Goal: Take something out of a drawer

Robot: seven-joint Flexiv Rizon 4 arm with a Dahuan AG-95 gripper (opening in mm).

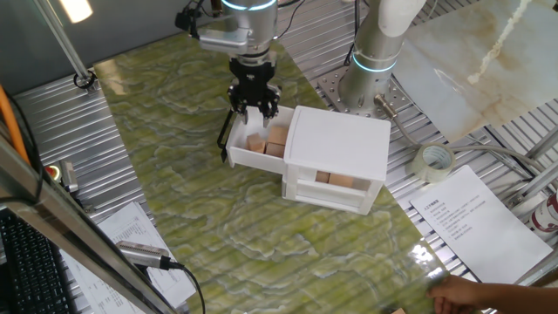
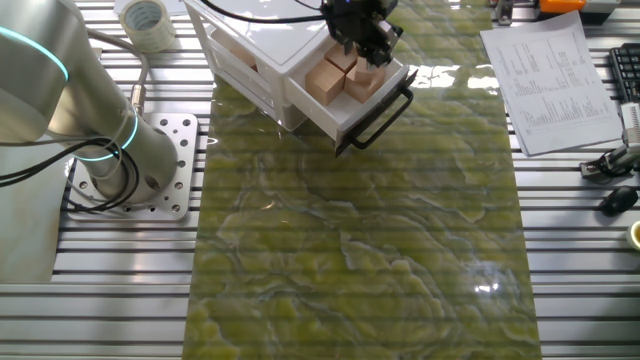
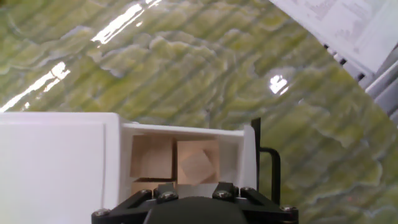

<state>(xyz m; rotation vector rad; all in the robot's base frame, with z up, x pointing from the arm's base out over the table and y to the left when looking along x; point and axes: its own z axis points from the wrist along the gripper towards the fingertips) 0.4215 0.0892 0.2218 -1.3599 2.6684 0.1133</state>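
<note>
I see the drawer (image 1: 253,150) pulled out of the cabinet (image 1: 340,144), its black handle (image 2: 385,115) facing away from the box. Several cubes (image 2: 335,78) sit inside — light-brown, packed close together. The gripper (image 1: 255,109) hangs directly above the open drawer, fingers pointing down above the cubes. From the hand view I get two cubes (image 3: 175,163) side by side just below the gripper body, but the fingertips are out of sight — I cannot tell whether the jaws are apart or clamped on anything.

text: none legible | printed sheets (image 1: 475,218): print too small
</note>
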